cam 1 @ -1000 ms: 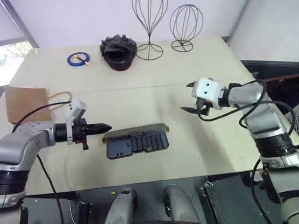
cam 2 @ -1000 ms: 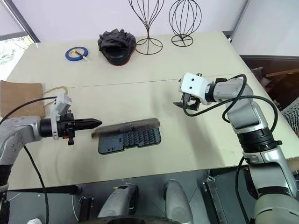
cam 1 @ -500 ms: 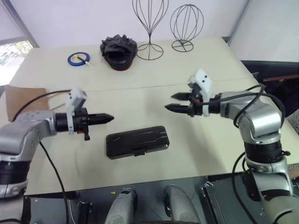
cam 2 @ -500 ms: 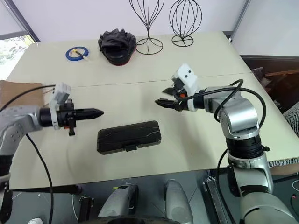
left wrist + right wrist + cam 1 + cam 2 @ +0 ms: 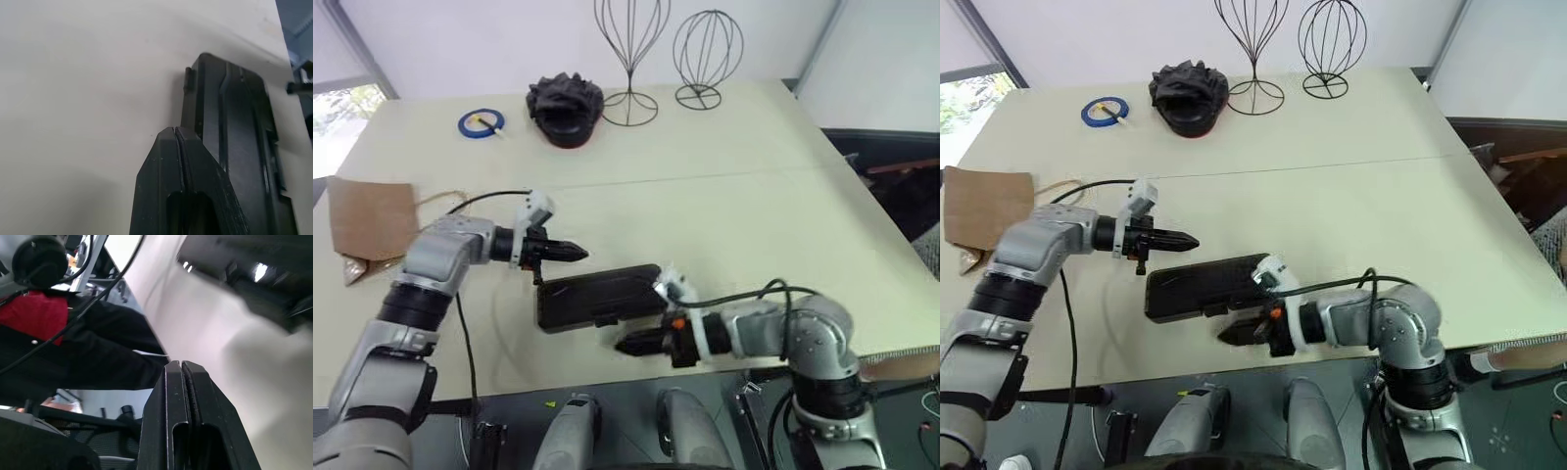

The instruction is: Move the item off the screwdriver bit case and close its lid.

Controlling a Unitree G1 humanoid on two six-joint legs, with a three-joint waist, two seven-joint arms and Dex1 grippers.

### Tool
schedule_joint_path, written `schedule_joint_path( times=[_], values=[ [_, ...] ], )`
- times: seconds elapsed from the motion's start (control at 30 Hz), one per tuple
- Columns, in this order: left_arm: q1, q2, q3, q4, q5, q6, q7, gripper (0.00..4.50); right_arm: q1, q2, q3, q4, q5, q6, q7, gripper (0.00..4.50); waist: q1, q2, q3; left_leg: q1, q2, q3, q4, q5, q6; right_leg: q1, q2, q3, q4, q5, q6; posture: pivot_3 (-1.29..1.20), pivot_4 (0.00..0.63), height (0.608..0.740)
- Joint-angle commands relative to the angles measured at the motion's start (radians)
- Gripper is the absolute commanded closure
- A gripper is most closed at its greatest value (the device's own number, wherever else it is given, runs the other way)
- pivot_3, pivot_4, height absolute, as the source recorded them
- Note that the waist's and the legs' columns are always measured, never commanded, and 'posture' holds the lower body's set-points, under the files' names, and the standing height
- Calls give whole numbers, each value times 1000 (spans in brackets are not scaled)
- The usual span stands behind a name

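Fingers (image 5: 195, 161) pressed together beside closed case (image 5: 597, 296); bag (image 5: 367, 217) well apart.

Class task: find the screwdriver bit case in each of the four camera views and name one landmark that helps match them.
Left eye: screwdriver bit case, low centre.
Right eye: case, low centre-left.
Left wrist: case, beside the shut left gripper.
Right wrist: cannot tell.
Shared landmark: blue tape roll in both eye views.
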Motion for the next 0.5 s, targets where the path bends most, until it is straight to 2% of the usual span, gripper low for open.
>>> schedule_joint_path(
  times=[0.03, 0.17, 0.3, 0.5],
  values=[
    [-45, -17, -5, 69, 58, -71, -9, 4500, 6, 42, -8, 31, 153, 7, -172, 4470, 0, 0, 0, 0, 0, 0, 0, 0, 0, 0, 0, 0, 0, 0, 0, 0, 150, 740],
    [-70, -64, -16, 156, 111, -133, -5, 4500, 36, 126, -22, 84, 211, 7, -386, 4470, 7, 0, 0, 0, 0, 0, 0, 0, 0, 0, 0, 0, 0, 0, 0, 0, 150, 740],
    [-91, -102, -22, 226, 154, -178, -8, 4500, 67, 269, -93, 150, 252, 7, -619, 4470, 6, -1, -1, 0, 0, 0, 0, 0, 0, 0, 0, 0, 0, 0, 0, 0, 150, 740],
    [-124, -169, -35, 327, 219, -256, -6, 4500, 99, 374, -142, 162, 281, 7, -852, 4470, 6, -1, -1, 1, 0, -1, 0, 0, 0, 0, 1, 0, 1, 0, 0, 0, 150, 740]
  ],
)
